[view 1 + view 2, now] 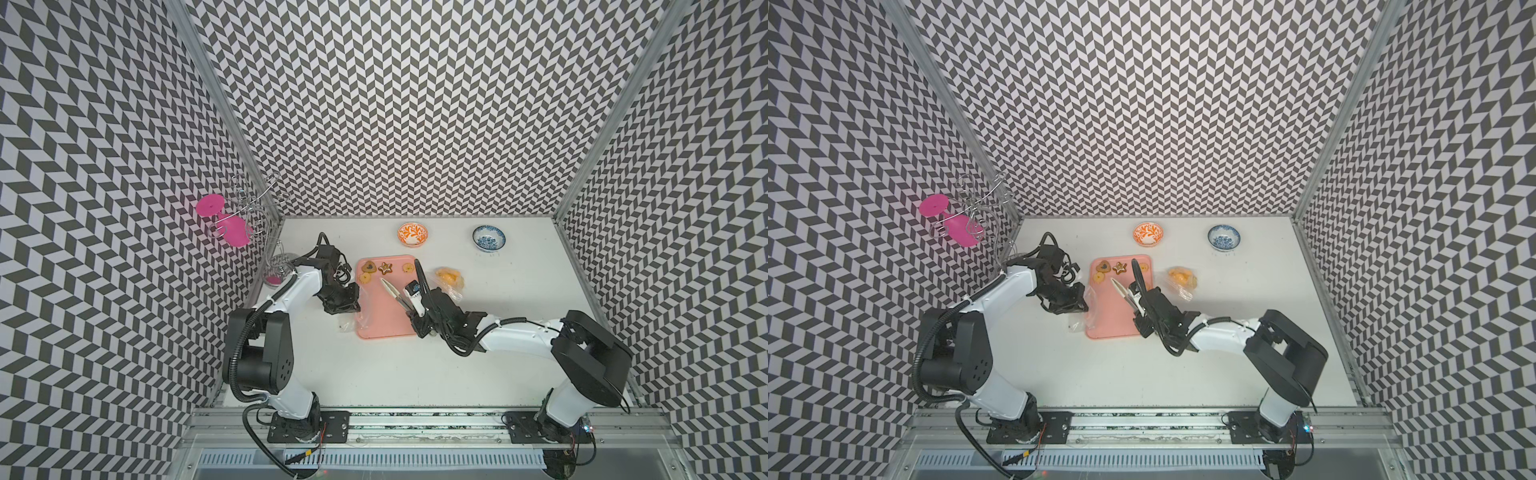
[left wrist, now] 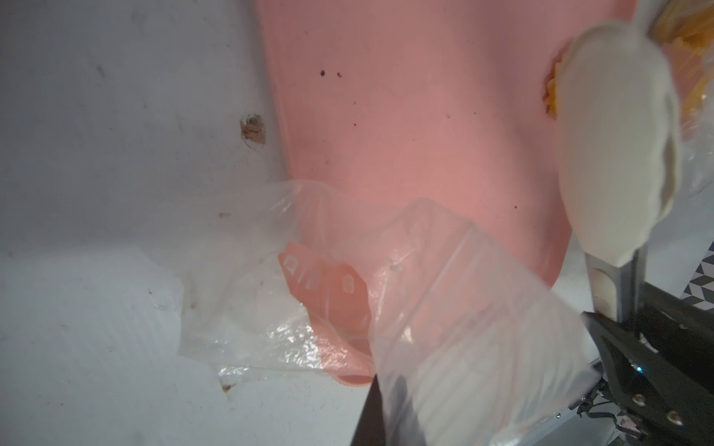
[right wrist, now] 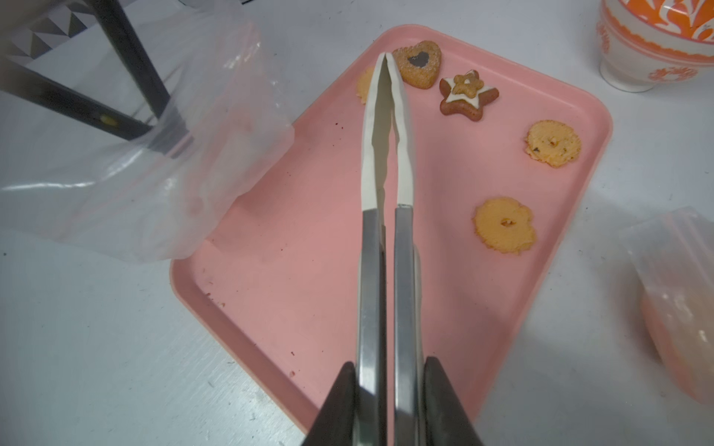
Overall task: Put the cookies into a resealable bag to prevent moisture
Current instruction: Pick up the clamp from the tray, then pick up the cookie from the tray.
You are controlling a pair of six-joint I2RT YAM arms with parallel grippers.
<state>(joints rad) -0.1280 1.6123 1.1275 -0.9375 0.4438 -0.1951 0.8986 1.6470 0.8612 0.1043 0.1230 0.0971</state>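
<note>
Several cookies lie at the far end of the pink tray: a heart, an iced brown star and two round yellow ones. Another yellow one is partly hidden behind the tongs. My right gripper is shut on the metal tongs. Their white tips are pressed together with nothing between them, next to the heart. My left gripper is shut on the rim of a clear resealable bag at the tray's left edge. The bag's mouth faces the tray.
A second clear bag with yellow cookies lies just right of the tray. An orange bowl and a blue bowl stand at the back. A wire rack with a pink glass fills the back left corner.
</note>
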